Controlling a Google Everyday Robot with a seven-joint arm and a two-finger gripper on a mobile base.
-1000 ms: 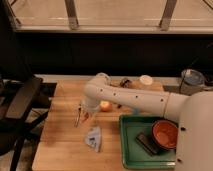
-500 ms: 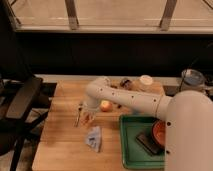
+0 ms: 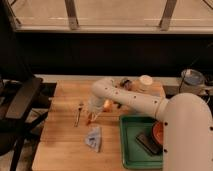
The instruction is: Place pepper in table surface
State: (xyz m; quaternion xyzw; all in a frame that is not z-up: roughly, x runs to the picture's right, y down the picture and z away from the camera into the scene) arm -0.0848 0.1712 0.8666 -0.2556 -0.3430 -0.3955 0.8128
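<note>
Camera view: the pepper [image 3: 89, 120] is seen against the table [image 3: 60, 142], at the tip of the gripper [image 3: 91, 117], near the middle of the wooden top. It shows as a small red-orange sliver, and whether its tip touches the wood cannot be told. The gripper points down from the end of the white arm [image 3: 135, 100], and whether its claw is clamped on the pepper or open cannot be told.

Just left of the pepper a fork [image 3: 78, 113] lies on the planks, lengthwise toward the camera. In front of the pepper, nearer the camera, a pale blue crumpled packet [image 3: 93, 138] rests on the wood. A round yellow-red fruit [image 3: 107, 104] sits just behind the gripper, partly hidden by the arm.

To the right stands a green tray [image 3: 128, 150] holding a dark flat item [image 3: 146, 142] and a red bowl [image 3: 158, 132]. At the far edge of the table stands a white cup [image 3: 145, 82]. A black chair [image 3: 20, 102] stands left of the table.
</note>
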